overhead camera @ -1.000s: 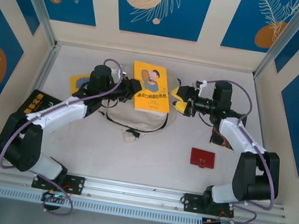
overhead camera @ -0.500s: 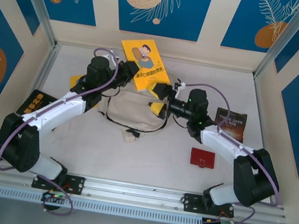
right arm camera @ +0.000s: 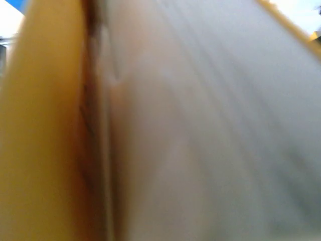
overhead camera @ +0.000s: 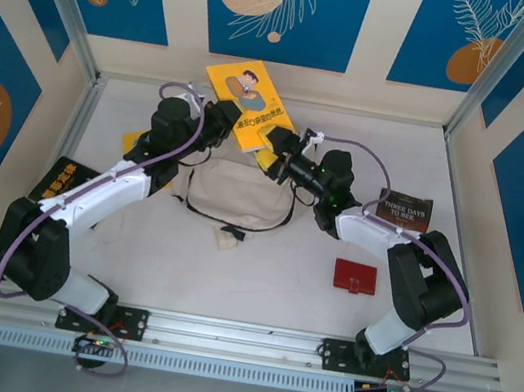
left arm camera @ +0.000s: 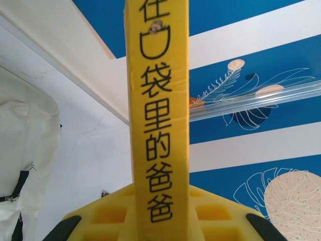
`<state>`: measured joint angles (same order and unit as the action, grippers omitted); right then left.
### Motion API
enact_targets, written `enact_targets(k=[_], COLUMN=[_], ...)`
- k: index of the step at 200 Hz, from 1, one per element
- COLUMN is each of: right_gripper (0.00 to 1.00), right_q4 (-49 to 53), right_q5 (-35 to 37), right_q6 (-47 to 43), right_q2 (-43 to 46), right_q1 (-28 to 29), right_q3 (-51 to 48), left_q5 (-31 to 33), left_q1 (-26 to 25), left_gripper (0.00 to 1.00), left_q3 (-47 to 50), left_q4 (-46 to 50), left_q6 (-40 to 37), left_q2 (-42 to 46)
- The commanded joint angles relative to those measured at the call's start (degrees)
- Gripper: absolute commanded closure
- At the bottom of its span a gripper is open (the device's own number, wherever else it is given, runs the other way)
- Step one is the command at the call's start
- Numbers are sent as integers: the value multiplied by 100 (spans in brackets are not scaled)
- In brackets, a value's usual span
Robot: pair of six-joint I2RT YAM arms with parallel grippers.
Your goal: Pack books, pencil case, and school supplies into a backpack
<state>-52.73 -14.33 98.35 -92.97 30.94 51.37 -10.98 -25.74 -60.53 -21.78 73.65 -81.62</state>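
Observation:
My left gripper [overhead camera: 225, 127] is shut on the left edge of the bright yellow book [overhead camera: 248, 102], holding it tilted above the back of the cream backpack [overhead camera: 237, 195]. In the left wrist view the book's spine [left arm camera: 156, 100] stands upright between the yellow fingers [left arm camera: 105, 216], with the backpack [left arm camera: 25, 150] at the left. My right gripper [overhead camera: 275, 146] is pressed up to the book's right lower corner. The right wrist view is a blur of page edges [right arm camera: 200, 125] and yellow cover [right arm camera: 40, 125], with the jaws hidden. The dark brown book [overhead camera: 406, 211] and the red pencil case [overhead camera: 354, 276] lie at the right.
A second yellow item [overhead camera: 134, 143] lies partly under my left arm. A black packet with yellow print [overhead camera: 60, 179] sits at the left edge. A small white tag [overhead camera: 227, 240] lies in front of the backpack. Walls enclose the table on three sides.
My left gripper has swung the yellow book back and to the left, off the backpack. My right arm has swept left to the book's corner, uncovering the dark brown book.

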Motion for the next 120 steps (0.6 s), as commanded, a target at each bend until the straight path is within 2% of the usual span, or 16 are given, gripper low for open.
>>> enact_targets(k=[1, 20, 36, 63, 76, 97, 120], right_gripper=[58, 74, 83, 91, 92, 92, 92], right_q4=[-131, 133, 537, 1026, 1338, 2231, 3619], right_q5=[157, 31, 74, 154, 137, 81, 280], right_q6=[16, -294, -707, -1324, -1602, -2239, -3219], right_q2=[16, 151, 410, 889, 1189, 1752, 2454], right_q1=[44, 5, -44, -309, -512, -895, -1212], right_q3=[171, 167, 36, -365, -580, -842, -968], left_q5=[29, 28, 27, 16, 41, -3, -52], left_q1=[-26, -26, -19, -19, -19, -34, -89], left_gripper=[84, 79, 68, 38, 28, 22, 20], left_q3=[-108, -24, -3, -27, -168, -378, -676], left_q4=[-589, -281, 328, 1614, 2594, 3956, 5130], left_q6=[88, 23, -177, -951, -1540, -2594, -3752], left_q2=[93, 183, 327, 641, 721, 648, 332])
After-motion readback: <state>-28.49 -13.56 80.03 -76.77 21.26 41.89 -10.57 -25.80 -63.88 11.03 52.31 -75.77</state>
